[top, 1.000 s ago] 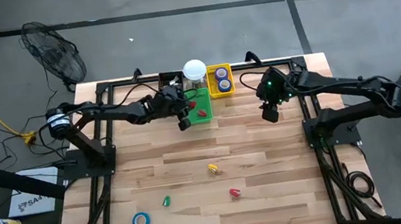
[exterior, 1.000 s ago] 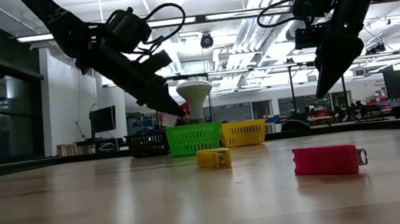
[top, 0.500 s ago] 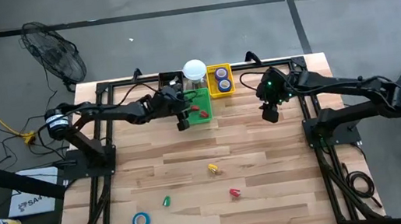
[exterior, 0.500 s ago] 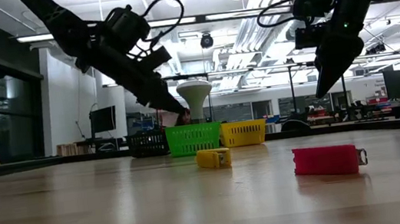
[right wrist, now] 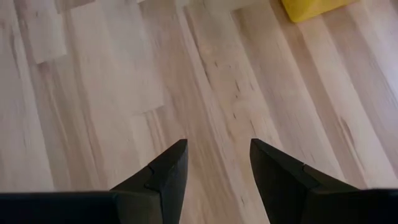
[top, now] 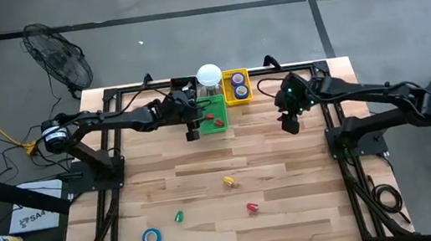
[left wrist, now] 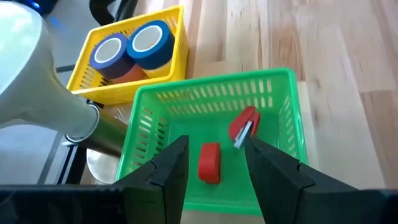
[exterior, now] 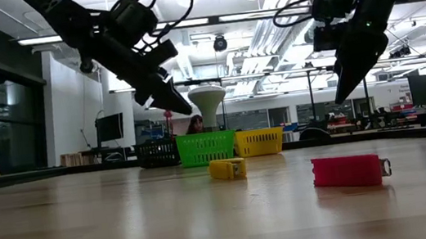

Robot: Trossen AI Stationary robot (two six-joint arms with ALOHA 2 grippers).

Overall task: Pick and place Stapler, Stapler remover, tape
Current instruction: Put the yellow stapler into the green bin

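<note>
My left gripper is open and holds nothing; it hangs at the near left side of the green basket. On that basket's floor lie a red block-shaped stapler and a red stapler remover. Two blue tape rolls sit in the yellow basket. Another blue tape roll lies flat near the table's near left corner. My right gripper is open, above bare wood right of the baskets.
A white round-topped jar and a black basket stand at the far edge beside the green basket. A small yellow piece, a red one and a green one lie on the table's near half, with bare wood around them.
My left gripper has risen a little and stayed at the green basket. My right arm has kept still.
</note>
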